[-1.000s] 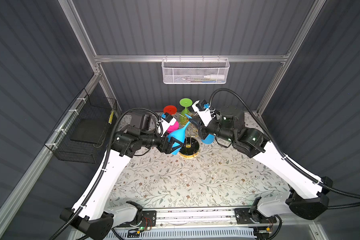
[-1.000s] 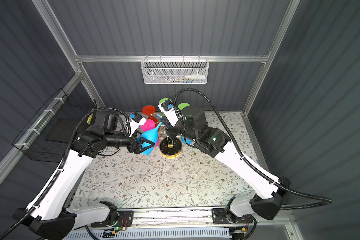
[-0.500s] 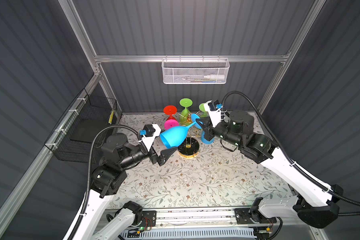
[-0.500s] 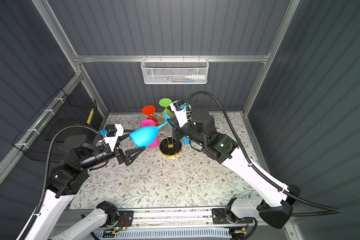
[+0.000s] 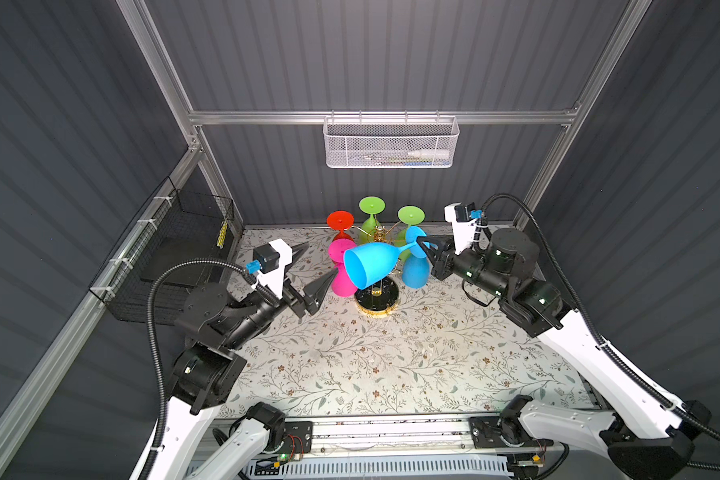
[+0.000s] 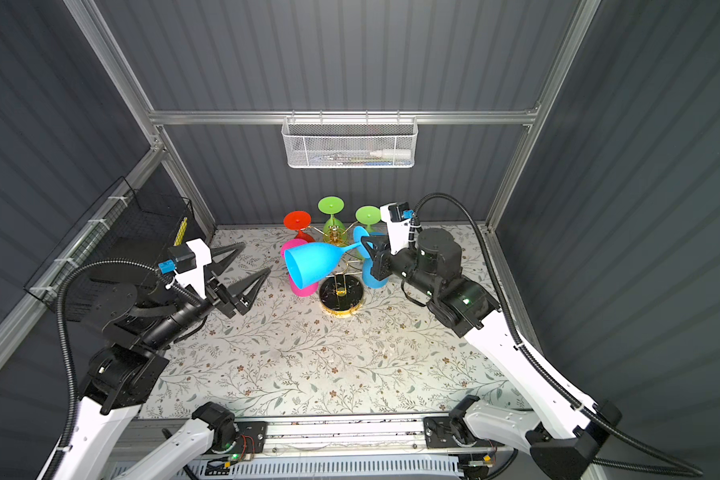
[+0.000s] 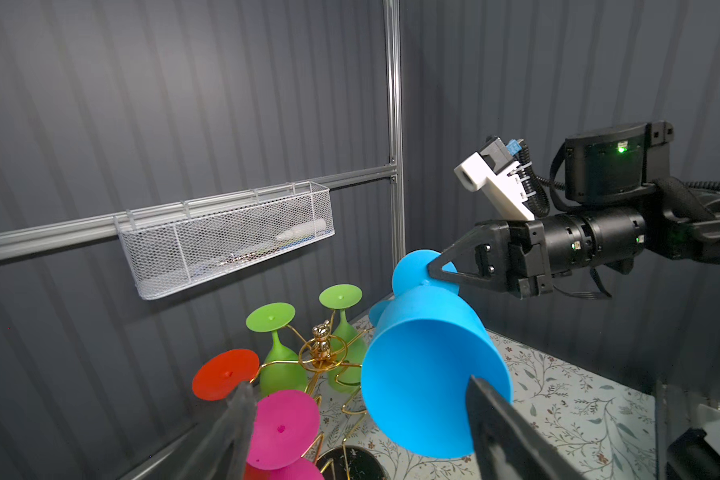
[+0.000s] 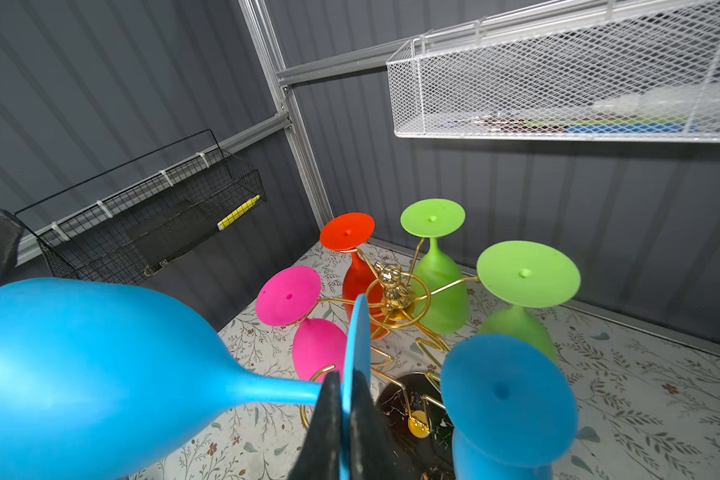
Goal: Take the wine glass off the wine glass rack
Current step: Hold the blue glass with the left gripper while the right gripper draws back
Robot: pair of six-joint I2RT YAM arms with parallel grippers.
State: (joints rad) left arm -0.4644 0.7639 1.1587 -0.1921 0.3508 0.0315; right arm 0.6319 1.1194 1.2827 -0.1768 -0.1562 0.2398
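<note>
A blue wine glass (image 5: 368, 266) (image 6: 312, 264) lies level in the air, off the gold wine glass rack (image 5: 377, 297) (image 6: 341, 299), with its bowl mouth facing left. My right gripper (image 5: 421, 244) (image 6: 366, 246) (image 8: 346, 380) is shut on the edge of the glass's round foot. My left gripper (image 5: 320, 259) (image 6: 254, 258) (image 7: 358, 386) stands open just left of the bowl's mouth (image 7: 429, 374), holding nothing. In both top views a small gap shows between it and the rim.
Red (image 5: 340, 220), pink (image 5: 341, 270), two green (image 5: 371, 216) and another blue glass (image 5: 414, 272) hang upside down on the rack. A white mesh basket (image 5: 389, 143) hangs on the back wall and a black wire basket (image 5: 175, 249) on the left wall.
My left gripper let go of the blue bowl and drew back left, then rose level with the bowl's mouth. My right gripper carried the glass to the right.
</note>
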